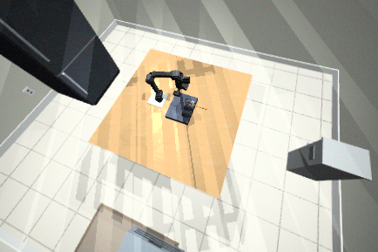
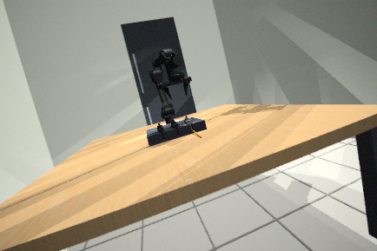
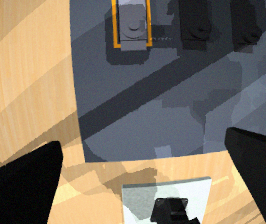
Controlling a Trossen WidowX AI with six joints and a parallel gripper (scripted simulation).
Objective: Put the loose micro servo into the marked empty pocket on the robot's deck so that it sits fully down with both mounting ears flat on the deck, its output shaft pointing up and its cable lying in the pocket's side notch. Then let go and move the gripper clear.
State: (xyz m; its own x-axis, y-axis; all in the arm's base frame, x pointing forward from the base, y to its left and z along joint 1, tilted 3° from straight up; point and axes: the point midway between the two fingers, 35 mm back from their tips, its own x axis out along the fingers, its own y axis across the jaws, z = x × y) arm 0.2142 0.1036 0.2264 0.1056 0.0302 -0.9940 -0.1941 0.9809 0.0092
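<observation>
The loose servo [image 1: 190,103] [image 2: 188,120] [image 3: 133,24] is grey and sits within the orange pocket outline [image 3: 116,30] on the dark deck [image 1: 175,114] [image 2: 155,138] [image 3: 119,135]. In the wrist view its round output shaft faces up and its near ear overlaps the outline's near edge. The far ear is cut off by that view's top edge. Whether both ears lie flat cannot be told. The orange cable [image 1: 201,107] [image 2: 196,133] runs out past the deck's edge; the side notch is not clear. My gripper [image 2: 178,95] [image 3: 147,144] is wide open and empty, raised above the deck, away from the servo.
Two black servos [image 3: 194,27] [image 3: 245,31] stand on the deck beside the grey one. The arm's base stands on a white plate [image 1: 151,101] [image 3: 134,200] beside the deck. The wooden table [image 1: 209,155] [image 2: 217,159] lies under both.
</observation>
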